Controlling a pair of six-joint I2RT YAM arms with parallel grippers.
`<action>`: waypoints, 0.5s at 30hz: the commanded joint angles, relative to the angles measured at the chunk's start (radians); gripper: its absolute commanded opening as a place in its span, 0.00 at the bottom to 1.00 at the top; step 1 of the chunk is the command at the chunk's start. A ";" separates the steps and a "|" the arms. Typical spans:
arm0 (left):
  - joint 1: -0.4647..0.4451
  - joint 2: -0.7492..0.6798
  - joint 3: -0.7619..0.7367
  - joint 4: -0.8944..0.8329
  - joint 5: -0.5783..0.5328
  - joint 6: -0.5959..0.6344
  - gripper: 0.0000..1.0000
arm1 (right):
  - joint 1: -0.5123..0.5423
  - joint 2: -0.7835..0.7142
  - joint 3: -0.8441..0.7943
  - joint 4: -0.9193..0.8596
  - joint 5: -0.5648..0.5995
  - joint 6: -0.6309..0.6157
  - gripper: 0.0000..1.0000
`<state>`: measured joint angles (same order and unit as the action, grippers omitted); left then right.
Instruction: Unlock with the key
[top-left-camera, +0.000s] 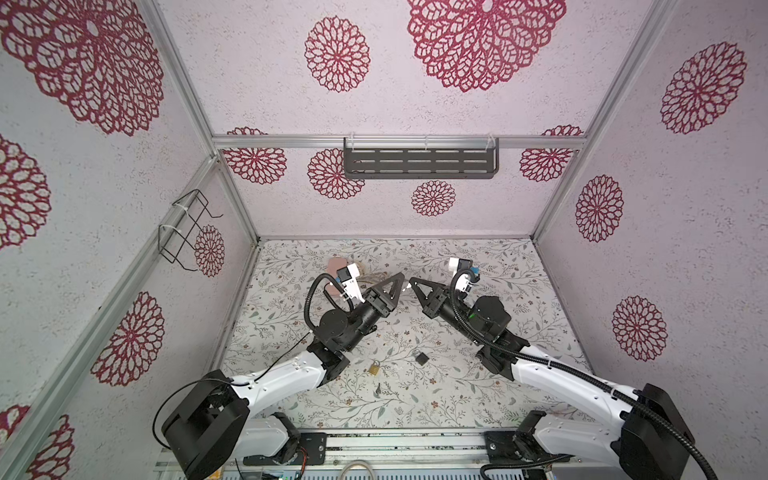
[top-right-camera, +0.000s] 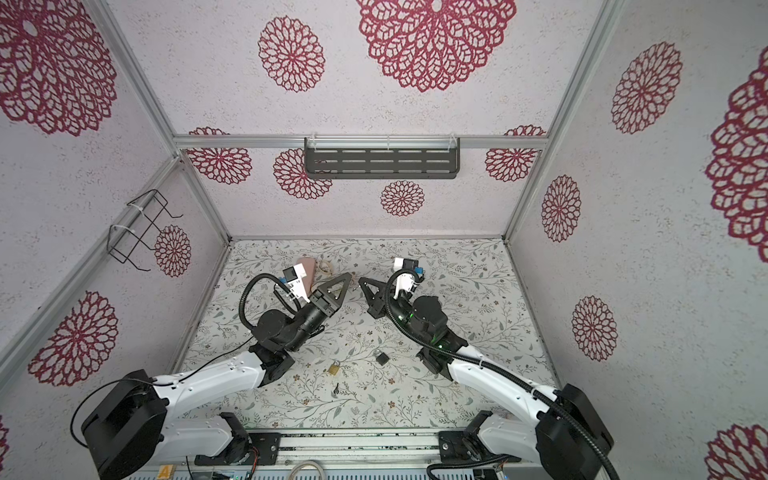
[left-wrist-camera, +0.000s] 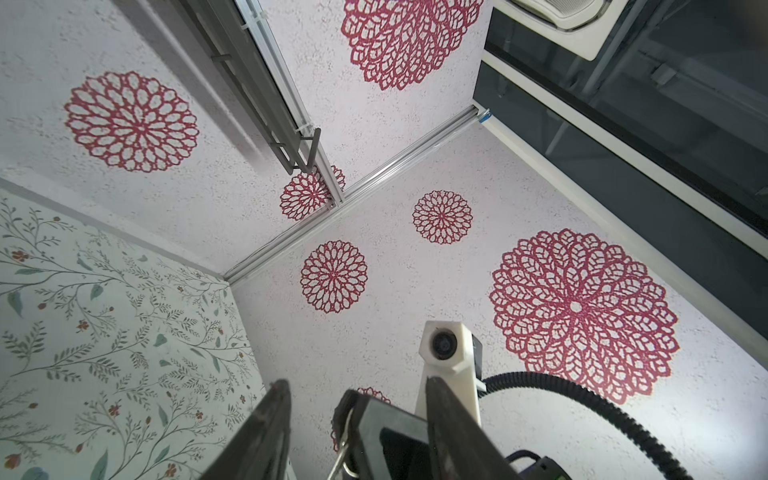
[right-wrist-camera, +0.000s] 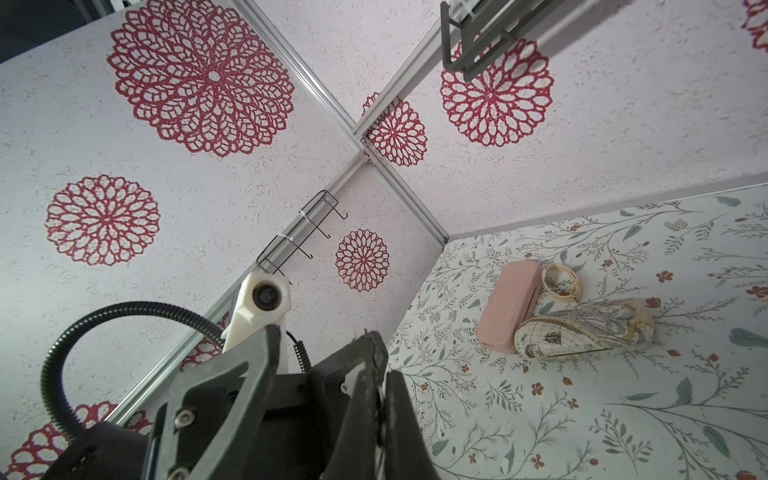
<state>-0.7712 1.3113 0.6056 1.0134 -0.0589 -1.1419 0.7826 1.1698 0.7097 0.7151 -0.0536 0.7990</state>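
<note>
Left wrist view: right gripper (left-wrist-camera: 358, 409) pinches what we judge a ringed key (left-wrist-camera: 344, 451); left gripper (left-wrist-camera: 355, 382) half-open around it. Brass padlock (top-left-camera: 374, 368), black padlock (top-left-camera: 420, 357) lie untouched; unlocking remains.

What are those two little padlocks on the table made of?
The golden padlock looks like brass, by its yellow metallic sheen. The black padlock has a dark matte body, maybe painted metal or plastic-coated, with a greyish, steel-looking shackle.

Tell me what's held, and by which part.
Right gripper pinches a thin metal piece with a ring, probably the key; which part is hidden. Left gripper, open, holds nothing.
</note>
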 joint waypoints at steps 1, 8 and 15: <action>-0.017 0.015 0.011 0.046 -0.045 -0.035 0.52 | 0.012 -0.001 0.008 0.123 0.058 0.052 0.00; -0.036 0.045 0.020 0.082 -0.042 -0.030 0.41 | 0.024 0.017 0.021 0.100 0.106 0.062 0.00; -0.039 0.061 0.029 0.070 -0.037 -0.039 0.31 | 0.025 0.031 0.022 0.127 0.109 0.072 0.00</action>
<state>-0.8021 1.3624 0.6090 1.0649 -0.0887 -1.1637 0.8013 1.2037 0.7086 0.7708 0.0322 0.8581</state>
